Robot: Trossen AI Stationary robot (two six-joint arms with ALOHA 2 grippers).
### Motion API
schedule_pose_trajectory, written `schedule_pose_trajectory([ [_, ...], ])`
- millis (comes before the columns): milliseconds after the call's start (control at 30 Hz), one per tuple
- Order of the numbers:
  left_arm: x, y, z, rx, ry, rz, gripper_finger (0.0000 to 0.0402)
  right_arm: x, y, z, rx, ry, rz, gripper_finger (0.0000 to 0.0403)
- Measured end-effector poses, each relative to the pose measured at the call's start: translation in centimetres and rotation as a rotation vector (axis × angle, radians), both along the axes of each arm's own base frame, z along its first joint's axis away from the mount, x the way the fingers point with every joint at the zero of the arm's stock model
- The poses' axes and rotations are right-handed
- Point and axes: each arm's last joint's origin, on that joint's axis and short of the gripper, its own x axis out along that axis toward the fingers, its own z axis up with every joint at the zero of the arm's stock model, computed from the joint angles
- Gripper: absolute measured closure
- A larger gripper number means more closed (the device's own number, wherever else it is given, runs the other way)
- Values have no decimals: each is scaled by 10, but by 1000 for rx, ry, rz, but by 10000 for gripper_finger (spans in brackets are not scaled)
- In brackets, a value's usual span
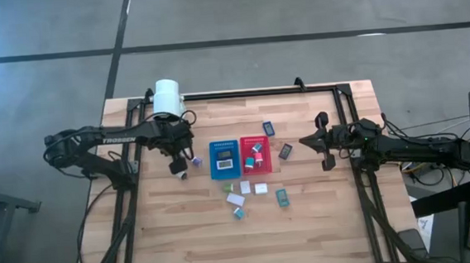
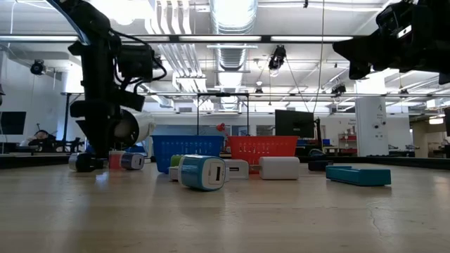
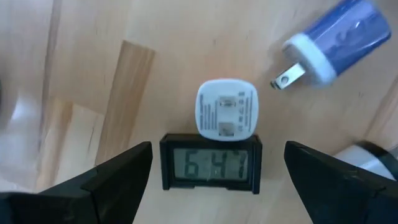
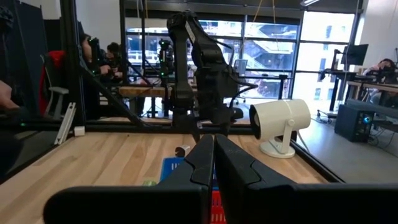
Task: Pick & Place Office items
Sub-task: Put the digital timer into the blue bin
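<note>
Left gripper (image 1: 180,169) low over table (image 1: 324,225) just left of blue tray (image 1: 223,159), jaws spread wide, nothing held; seen in left wrist view straddling a small black clock (image 3: 211,163) flat on the wood, fingers (image 3: 118,177) well clear of it on both sides; white adapter (image 3: 227,107) touching clock's far edge; blue-and-white plug (image 3: 336,38) lying apart from both, prongs toward adapter. Right gripper (image 1: 326,147) parked at right side of table, raised, jaws shut tight, empty; fingers (image 4: 202,163) pressed together in right wrist view, pointed across at left arm. Office items scattered round trays: red tray (image 1: 256,153) beside blue one, touching; a couple of small pcs inside each, kind unclear; dark block (image 1: 268,128) near red tray's far corner, another dark block (image 1: 285,151) just right of red tray; white blocks (image 1: 245,186) below the trays; teal block (image 1: 282,197) farther toward near edge; teal-and-white charger (image 2: 202,172) closest in low view, on its side. White cylinder (image 1: 167,98) on stand at table's far left corner, behind left arm.
</note>
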Motion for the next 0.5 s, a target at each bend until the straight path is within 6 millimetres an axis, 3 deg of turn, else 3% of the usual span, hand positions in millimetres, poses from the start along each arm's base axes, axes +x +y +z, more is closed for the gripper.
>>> schedule_pose_trajectory([
  [500, 4, 7, -27, -54, 137, -42, 32, 0, 0, 0, 0, 1, 0, 394],
])
